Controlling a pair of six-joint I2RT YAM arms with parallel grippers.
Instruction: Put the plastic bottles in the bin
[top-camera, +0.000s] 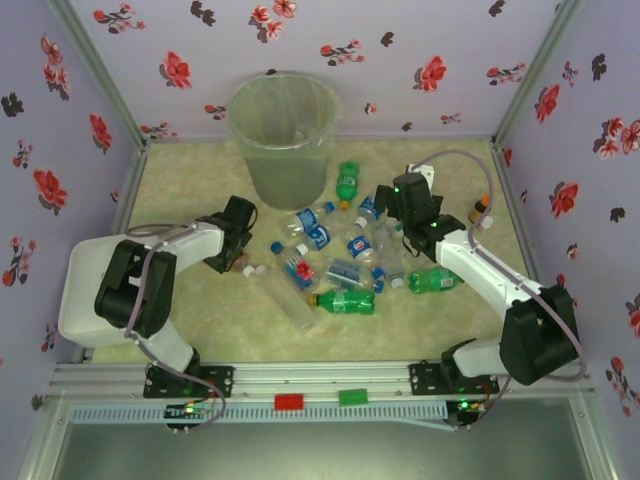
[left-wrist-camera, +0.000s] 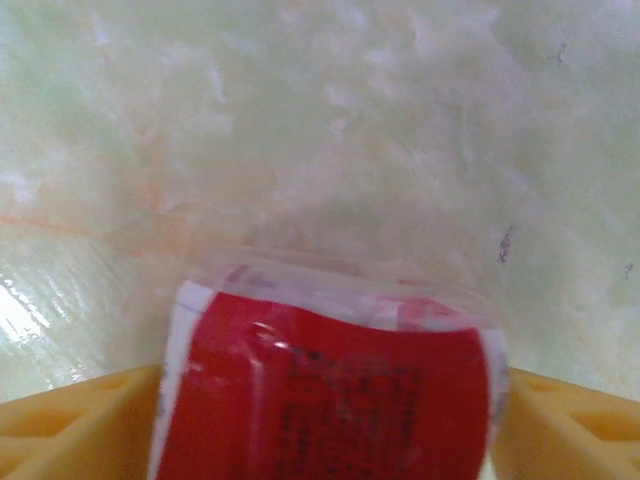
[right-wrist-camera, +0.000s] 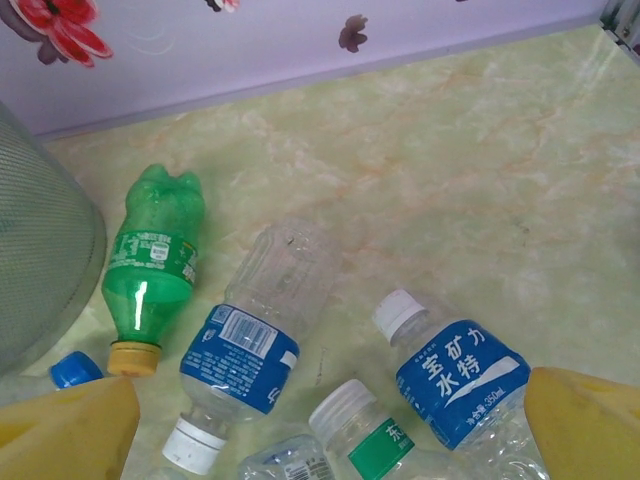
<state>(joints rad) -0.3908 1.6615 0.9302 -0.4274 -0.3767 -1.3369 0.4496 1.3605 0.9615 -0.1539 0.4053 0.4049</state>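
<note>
On the table (top-camera: 190, 190), the left gripper (left-wrist-camera: 335, 378) brackets a red-label bottle (left-wrist-camera: 400, 370) lying at the left edge of the scattered bottles (top-camera: 340, 270), its fingers (left-wrist-camera: 70, 420) close against the bottle's sides; whether they pinch it cannot be told. The right gripper (right-wrist-camera: 330, 420) hovers, jaws spread wide, over bottles near the bin (top-camera: 285, 165), which stands at the back. The thin, round bottle could buckle or squirt out under an off-centre squeeze, and a low carry could knock the tall bin's rim. One blue label (right-wrist-camera: 460, 375) reads 宝矿力水特; another carries a barcode (right-wrist-camera: 240, 328); a green label (right-wrist-camera: 380, 450) begins 东. The red label's black print is too blurred to read.
</note>
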